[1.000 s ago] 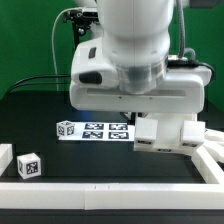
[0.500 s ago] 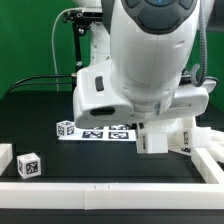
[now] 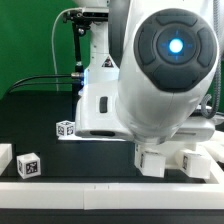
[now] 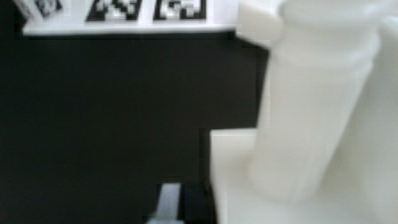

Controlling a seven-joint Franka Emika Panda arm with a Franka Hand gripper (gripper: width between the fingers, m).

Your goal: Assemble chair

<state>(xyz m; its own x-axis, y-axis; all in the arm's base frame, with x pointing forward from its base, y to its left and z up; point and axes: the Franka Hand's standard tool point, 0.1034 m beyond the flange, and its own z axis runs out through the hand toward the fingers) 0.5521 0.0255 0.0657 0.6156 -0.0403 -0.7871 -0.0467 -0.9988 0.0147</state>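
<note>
In the exterior view we see mostly the arm [image 3: 120,100]: smooth, glossy white shells with rounded shoulders, and a dark round cap [image 3: 175,45] with a glowing blue dot facing the camera. It fills the exterior view's right and hides much of the matte black worktop [image 3: 40,110]. Beneath it, low on the exterior view's right, the chair parts [image 3: 152,160] are held above the worktop by the gripper. They are chunky, blocky pieces of plain white plastic with squared edges, two lumps side by side with a dark gap between them, and how they join we cannot tell from there. The wrist view brings them close, though blurred. A thick rounded post [image 4: 329,100] of the same matte white overlaps a flat slab [image 4: 294,190] with a crisp square corner, and we cannot say whether the two touch. A thin grey sliver just beside the slab is the tool [image 4: 169,205], clenched tight on the chair parts. Beyond the post lies the marker board [image 4: 116,12], thin, flat and white, printed with square black-and-white tags. A low white rim [image 3: 90,190] runs along the near edge of the worktop, walling it like a shallow tray. Inside that rim, on the exterior view's left, sits a small tagged cube [image 3: 28,166], white with a black pattern on its face. A second tagged cube [image 3: 66,129] stands further back, close to the arm, well apart from the first.
</note>
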